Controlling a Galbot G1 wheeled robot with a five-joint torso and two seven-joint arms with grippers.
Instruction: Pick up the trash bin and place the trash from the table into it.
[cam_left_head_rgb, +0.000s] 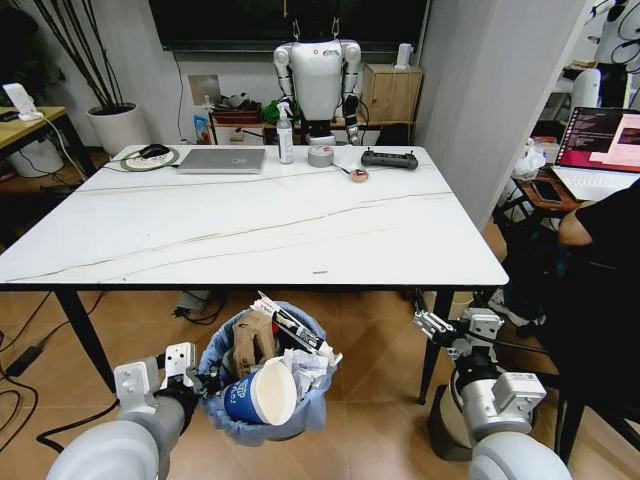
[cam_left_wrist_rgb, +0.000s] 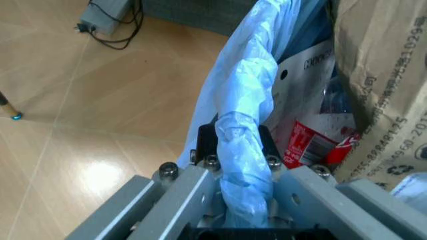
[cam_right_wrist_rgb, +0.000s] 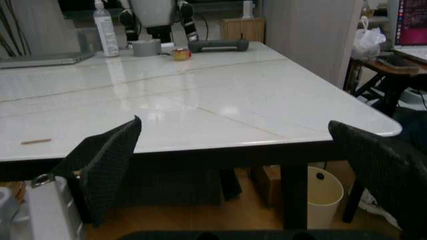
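The trash bin (cam_left_head_rgb: 262, 385), lined with a light-blue bag, hangs below the front edge of the table (cam_left_head_rgb: 250, 235). My left gripper (cam_left_head_rgb: 195, 380) is shut on its bagged rim (cam_left_wrist_rgb: 243, 150). Trash fills the bin: a blue paper cup (cam_left_head_rgb: 255, 397), torn brown cardboard (cam_left_head_rgb: 250, 343) and crumpled white paper (cam_left_head_rgb: 308, 368). The left wrist view looks inside at the red-labelled bottle (cam_left_wrist_rgb: 312, 145) beside the cardboard (cam_left_wrist_rgb: 383, 85). My right gripper (cam_left_head_rgb: 435, 325) is open at the table's front right leg, its black pads (cam_right_wrist_rgb: 107, 160) wide apart with nothing between them. A small brown scrap (cam_left_head_rgb: 320, 272) lies near the table's front edge.
Along the table's far edge stand a laptop (cam_left_head_rgb: 222, 160), spray bottle (cam_left_head_rgb: 286, 135), tape roll (cam_left_head_rgb: 321, 156), black controller (cam_left_head_rgb: 389, 158) and a small red item (cam_left_head_rgb: 359, 175). A cream bucket-like bin (cam_right_wrist_rgb: 325, 195) sits under the table's right end. Cables run over the floor at left.
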